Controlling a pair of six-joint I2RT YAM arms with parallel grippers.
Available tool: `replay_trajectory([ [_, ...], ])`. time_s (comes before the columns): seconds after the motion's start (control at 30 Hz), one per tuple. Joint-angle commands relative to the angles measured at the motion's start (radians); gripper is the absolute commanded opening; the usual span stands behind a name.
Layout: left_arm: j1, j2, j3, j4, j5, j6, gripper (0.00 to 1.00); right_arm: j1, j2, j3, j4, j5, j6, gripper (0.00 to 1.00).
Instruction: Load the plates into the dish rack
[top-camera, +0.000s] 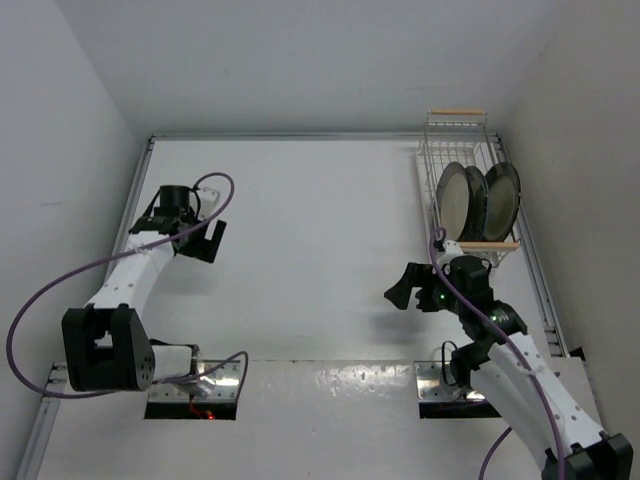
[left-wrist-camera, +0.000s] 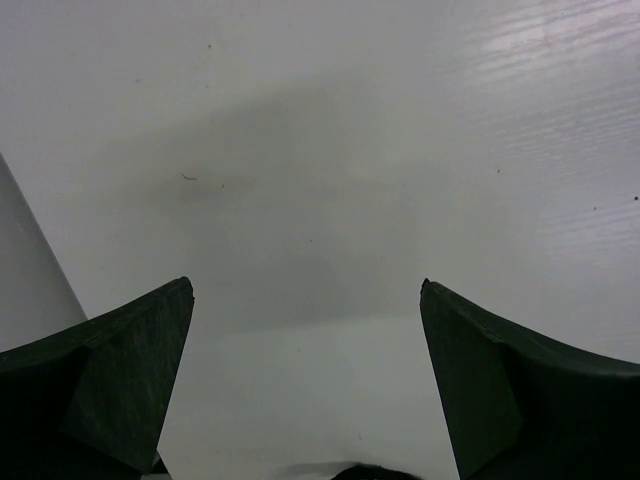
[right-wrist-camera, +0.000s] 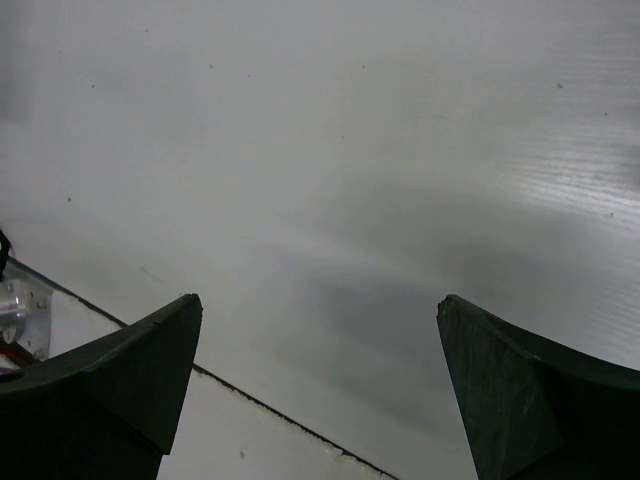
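- All three plates stood on edge in the dish rack, packed close together. They were just beyond the right gripper and slightly to its right, and well apart from the left gripper, far off to its right.
- The right gripper's jaws were wide apart and held nothing; only the pale counter showed between them.
- The left gripper was likewise spread and empty, hanging over the counter.
- With no plate seen outside the rack, the loading looked finished.
- The plates appeared to be glazed ceramic, so probably stiff, fairly heavy, slick and easy to chip.
- Any re-seating would best pinch the top rim across its thickness and move slowly, to avoid knocking the wires or a neighbouring plate.
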Motion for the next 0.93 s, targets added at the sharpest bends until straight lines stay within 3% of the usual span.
replay_trajectory([
  [0.0,0.007,-0.098,-0.089,0.086,-0.014,0.01,1.0,0.004,-0.043,-0.02,0.002,0.011,0.07,1.0],
  [0.2,0.007,-0.174,-0.173,0.117,0.077,0.034,1.0,0.007,-0.065,-0.033,-0.044,0.021,0.1,1.0],
  [0.5,0.016,-0.164,-0.173,0.126,0.057,0.016,1.0,0.005,-0.178,-0.06,-0.059,0.051,0.101,1.0],
  [0.9,0.016,-0.155,-0.173,0.126,0.057,0.016,1.0,0.007,-0.171,-0.068,-0.036,0.102,0.129,1.0],
])
